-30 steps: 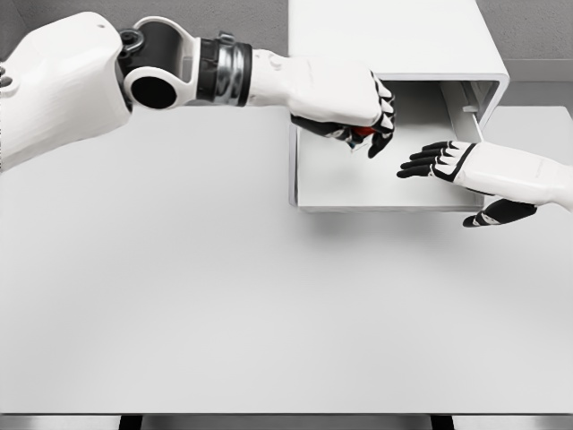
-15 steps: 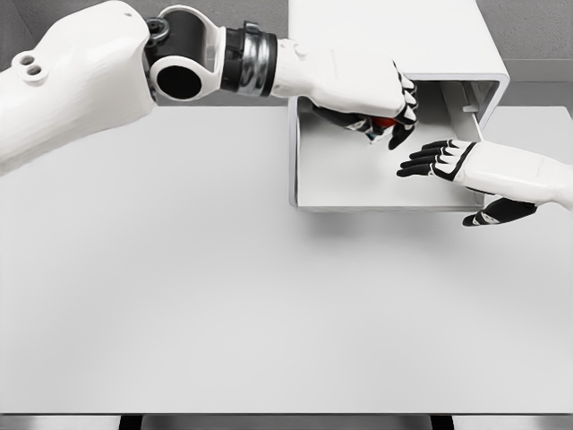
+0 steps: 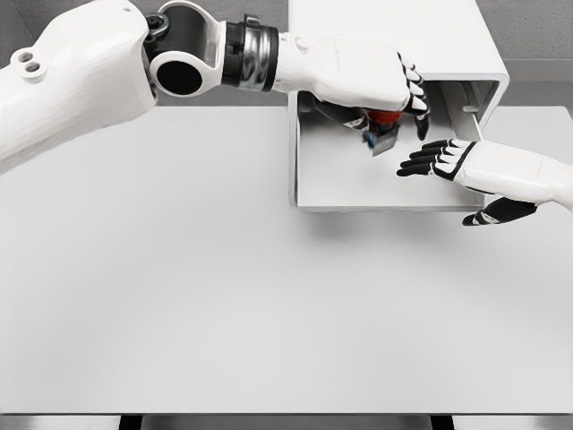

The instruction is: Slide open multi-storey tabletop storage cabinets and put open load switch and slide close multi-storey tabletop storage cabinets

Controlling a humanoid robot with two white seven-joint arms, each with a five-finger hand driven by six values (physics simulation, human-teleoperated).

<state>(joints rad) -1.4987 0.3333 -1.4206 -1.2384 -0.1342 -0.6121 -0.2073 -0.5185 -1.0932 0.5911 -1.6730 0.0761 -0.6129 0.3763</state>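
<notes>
The white storage cabinet [image 3: 394,36] stands at the back of the table, its top drawer [image 3: 340,184] pulled out toward me. My left hand [image 3: 394,112] reaches over the drawer's back half, curled on the load switch [image 3: 383,124]. The switch is small, with a red part and a grey-blue end hanging below the palm, just above the drawer floor. My right hand [image 3: 448,166] is open at the drawer's right side. Its fingers [image 3: 421,161] spread flat over the drawer, and its thumb [image 3: 497,213] lies outside the front right corner.
The white table [image 3: 224,296] stretches in front of the cabinet to its near edge at the bottom. My left upper arm [image 3: 81,81] crosses the upper left of the picture. A grey wall lies behind the cabinet.
My left hand has moved right and deeper over the drawer with the switch. Its fingers have loosened, so more of the switch shows below the palm. The right hand has stayed put.
</notes>
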